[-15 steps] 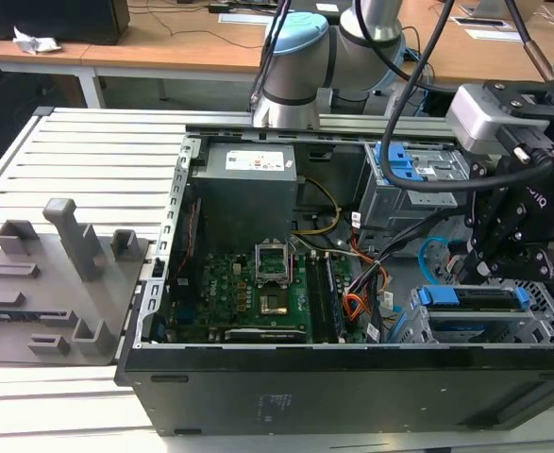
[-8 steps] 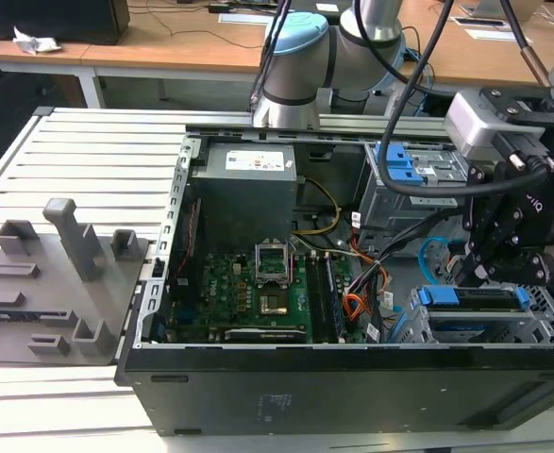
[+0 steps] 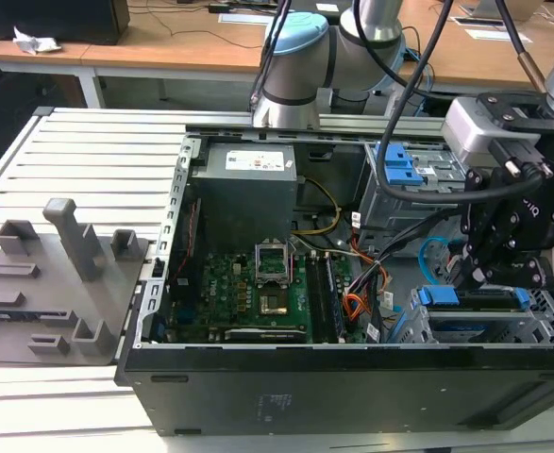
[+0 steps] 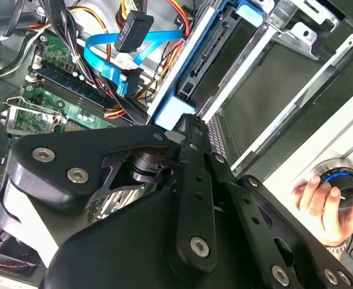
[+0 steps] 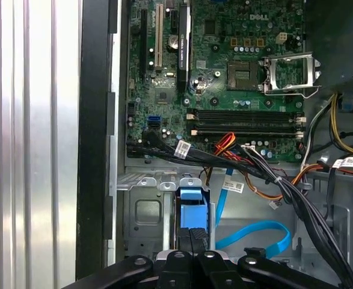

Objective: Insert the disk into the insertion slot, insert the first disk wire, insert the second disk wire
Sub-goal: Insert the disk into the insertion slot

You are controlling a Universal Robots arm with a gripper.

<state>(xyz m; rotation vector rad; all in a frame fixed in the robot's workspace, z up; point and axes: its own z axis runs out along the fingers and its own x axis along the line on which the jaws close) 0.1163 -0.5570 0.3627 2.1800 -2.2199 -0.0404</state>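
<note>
A: Where is the disk [image 3: 475, 302]?

B: At the exterior view's right, in the near corner of the open case [image 3: 258, 396]. It stands on edge in the slot [image 3: 552, 319], with its blue caddy [image 5: 191, 208] end facing the motherboard [image 3: 239, 293]. It looks most of the way in. Whether it is fully seated cannot be told.

A: And the gripper [image 5: 195, 238]?

B: It hangs right at that blue end, and its tips touch the caddy in the first wrist view. The jaws look drawn together, with nothing seen between them. That is probably so the tips serve as one blunt pusher against the caddy rather than as a clamp.

A: What about the two wires?

B: The blue cable [image 5: 254, 233] loops on the case floor just beside the caddy. In the second wrist view its black plug hangs free, so it is judged not yet connected. The loop keeps its slack out of the slot's mouth. The red wire [image 5: 224, 142] lies in the bundle between the motherboard and the disk, and it does not reach the disk either.

A: Is anything else near?

B: A person's hand [image 4: 314, 201] grips a round knob [image 4: 340, 180] outside the case wall, well away from the disk. What the knob does cannot be told.
</note>
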